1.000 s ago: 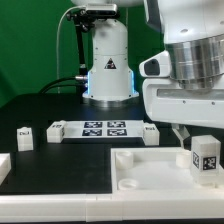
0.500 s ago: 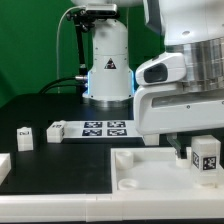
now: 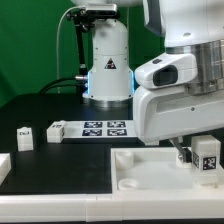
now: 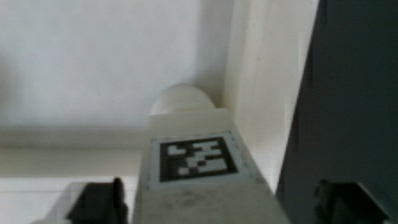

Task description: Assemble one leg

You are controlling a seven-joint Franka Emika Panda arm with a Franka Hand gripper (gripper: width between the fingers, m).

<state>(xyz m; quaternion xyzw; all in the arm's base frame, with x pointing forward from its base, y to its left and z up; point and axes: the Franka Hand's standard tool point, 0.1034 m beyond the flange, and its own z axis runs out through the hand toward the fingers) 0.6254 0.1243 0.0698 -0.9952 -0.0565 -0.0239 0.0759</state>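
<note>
The leg [image 3: 208, 155], a small white peg with a square tag, stands upright at the near right corner of the large white panel [image 3: 140, 178] on the exterior view's right. My gripper [image 3: 198, 158] straddles it. In the wrist view the leg [image 4: 199, 165] sits between the two dark fingers [image 4: 98, 202], with a narrow gap on each side, so the gripper [image 4: 217, 206] is open around it. The leg's foot is in view on the panel.
Two more tagged legs [image 3: 25, 134] [image 3: 55, 129] lie on the black table at the exterior view's left, beside the marker board [image 3: 104, 128]. A white part [image 3: 3, 166] is at the left edge. The robot base [image 3: 108, 65] stands behind.
My hand has turned about the leg and moved down a little. The leg has kept its place and its tag still faces the same way.
</note>
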